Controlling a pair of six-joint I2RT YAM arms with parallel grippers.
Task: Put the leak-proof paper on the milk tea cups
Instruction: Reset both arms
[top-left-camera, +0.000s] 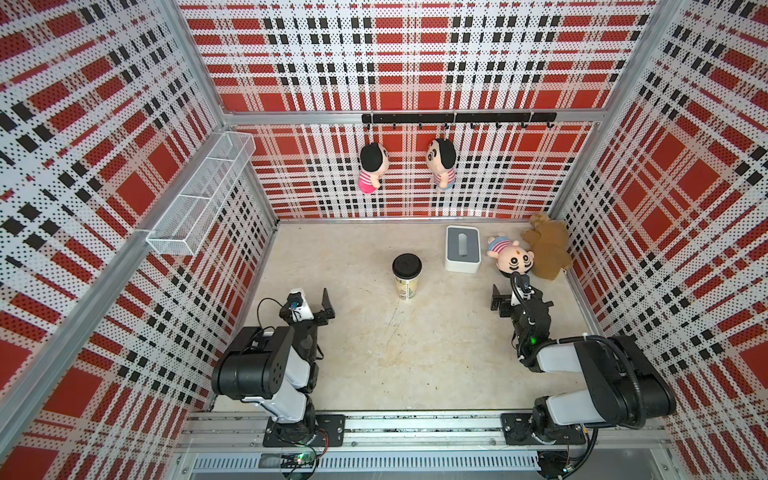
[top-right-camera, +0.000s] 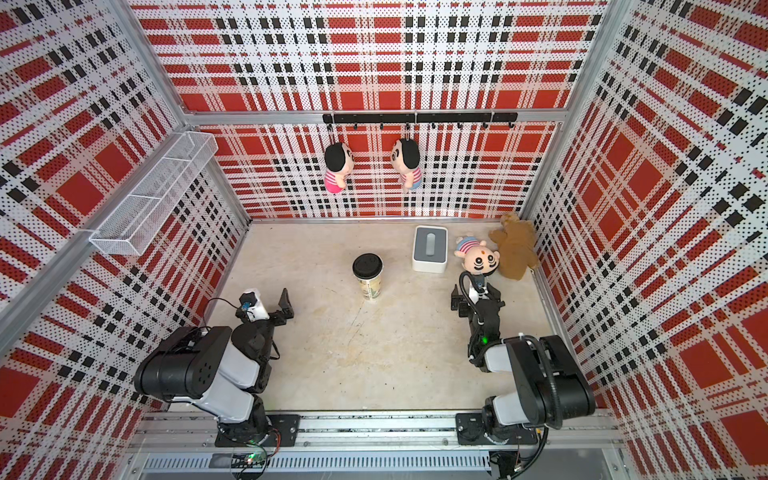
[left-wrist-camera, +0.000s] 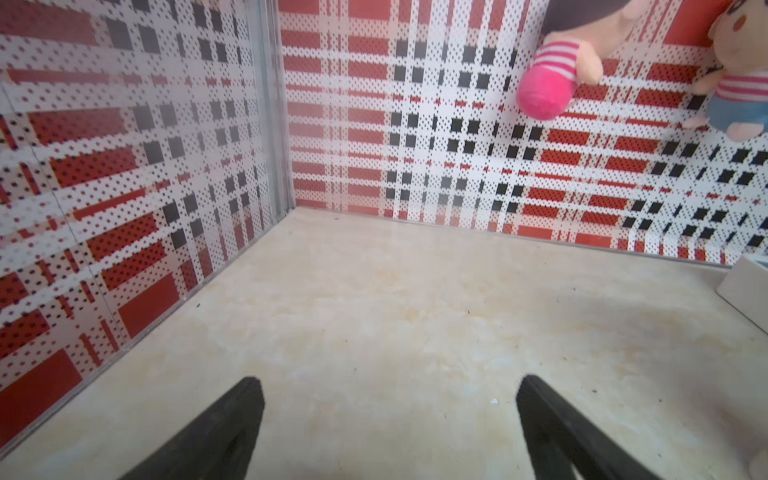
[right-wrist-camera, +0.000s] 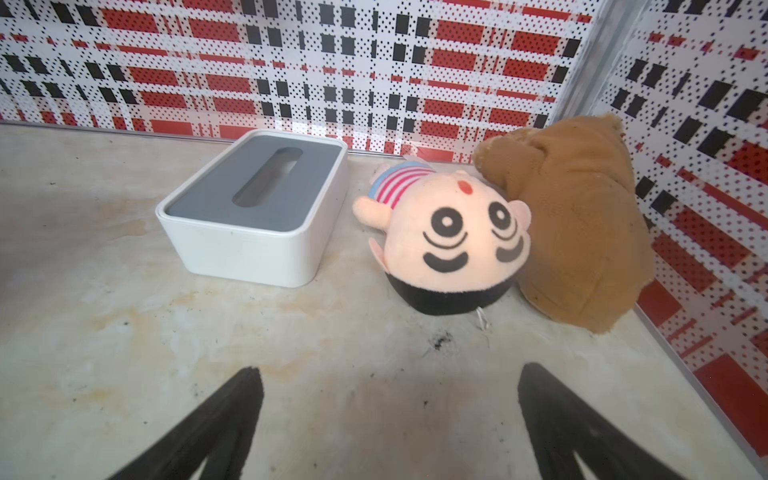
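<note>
Nearest, at seven o'clock, the left gripper (left-wrist-camera: 388, 419) hangs spread wide and empty over the table (top-left-camera: 415, 353); at four o'clock the right gripper (right-wrist-camera: 388, 415) is likewise spread and empty. Farther, at centre, the milk tea cup (top-left-camera: 407, 286) stands upright under a black lid (top-left-camera: 407, 266). Beyond, at one o'clock, sits a white box (top-left-camera: 462, 248). No leak-proof paper shows.
</note>
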